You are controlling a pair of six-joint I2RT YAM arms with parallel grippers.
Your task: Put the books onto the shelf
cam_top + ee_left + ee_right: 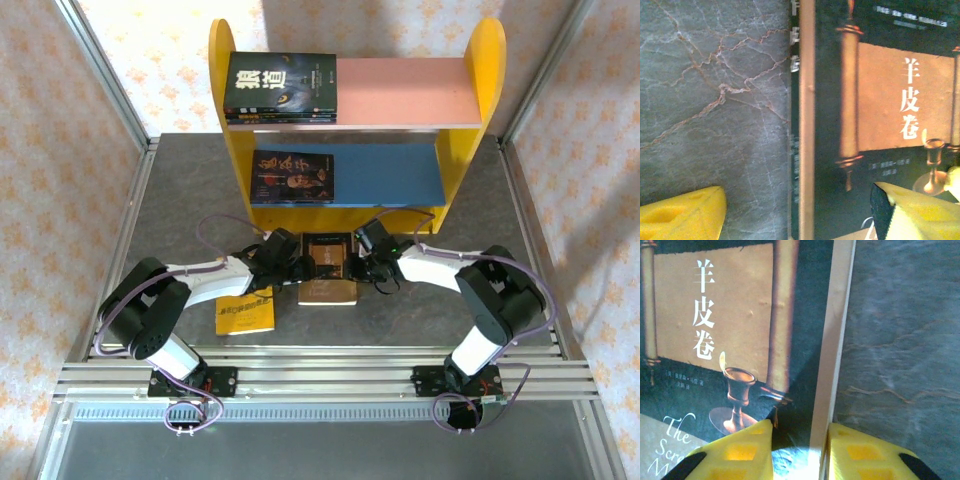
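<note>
Bracketing the book (328,288) from both sides, flat on the table (900,340) just near of the shelf (482,70).

Straddling its right edge with the right gripper (800,437), fingers drawn narrow, one over the cover and one over bare table, likely to pinch that edge up off the flat surface; cannot tell whether truly gripped. Holding the left gripper (797,200) wide across the left edge, probably as a stop against sliding. Leaving the yellow book (245,312) flat at near left, seemingly for a later turn. Noting other books lying at the left ends of both boards, so probably best aimed to their right.
</note>
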